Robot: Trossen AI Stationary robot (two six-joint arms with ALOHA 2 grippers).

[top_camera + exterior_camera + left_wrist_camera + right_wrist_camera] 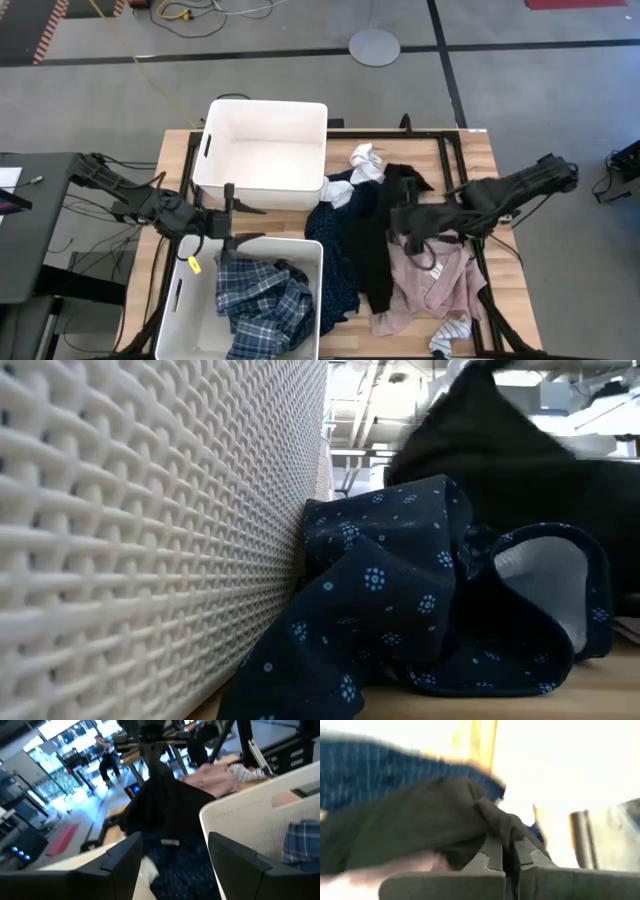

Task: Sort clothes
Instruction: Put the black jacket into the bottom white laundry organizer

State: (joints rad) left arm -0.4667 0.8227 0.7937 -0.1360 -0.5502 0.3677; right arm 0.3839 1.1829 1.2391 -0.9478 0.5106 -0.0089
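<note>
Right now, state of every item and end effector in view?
Far bin: empty.
Near bin: holds the plaid shirt.
Black piece: held up, pinched at its edge.
Navy piece: crumpled, partly under the black piece.
Pink shirt: spread on the table.
Socks: loose on the table.
Left end effector: open, empty, between the bins.
Right end effector: shut on black piece.

A grey floor crossed by dark tape lines surrounds the wooden worktop, with a round grey disc lying far from it. A dark desk stands to the left. Bright glazed partitions line the room beyond.
</note>
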